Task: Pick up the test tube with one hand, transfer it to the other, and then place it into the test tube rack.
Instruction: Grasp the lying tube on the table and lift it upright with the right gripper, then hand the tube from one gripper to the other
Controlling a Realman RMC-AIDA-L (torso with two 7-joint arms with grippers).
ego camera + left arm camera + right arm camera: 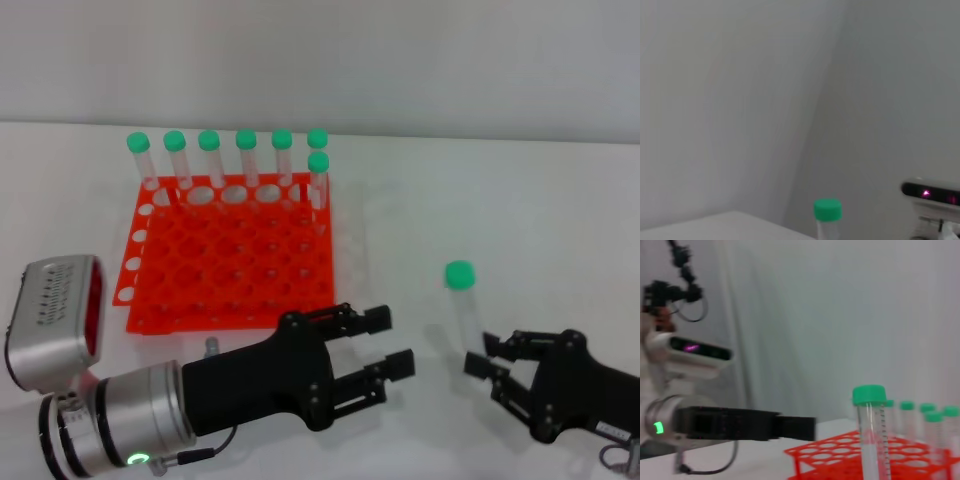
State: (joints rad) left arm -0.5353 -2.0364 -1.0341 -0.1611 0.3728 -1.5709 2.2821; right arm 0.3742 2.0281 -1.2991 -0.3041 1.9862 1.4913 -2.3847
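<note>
My right gripper [482,360] is at the front right, shut on the lower end of the test tube [464,304]. The tube stands upright, green cap on top, above the white table. It also shows in the left wrist view [827,214] and in the right wrist view [870,432]. My left gripper [390,343] is open and empty at the front centre. Its fingers point right toward the tube, a short gap away. The orange-red test tube rack [225,265] sits behind it at the left, also seen in the right wrist view [837,452].
Several green-capped tubes [246,150] stand along the rack's back row, one more [318,175] at its right edge. The left arm's wrist camera housing [58,320] is at the front left. The white table [500,200] runs to the right of the rack.
</note>
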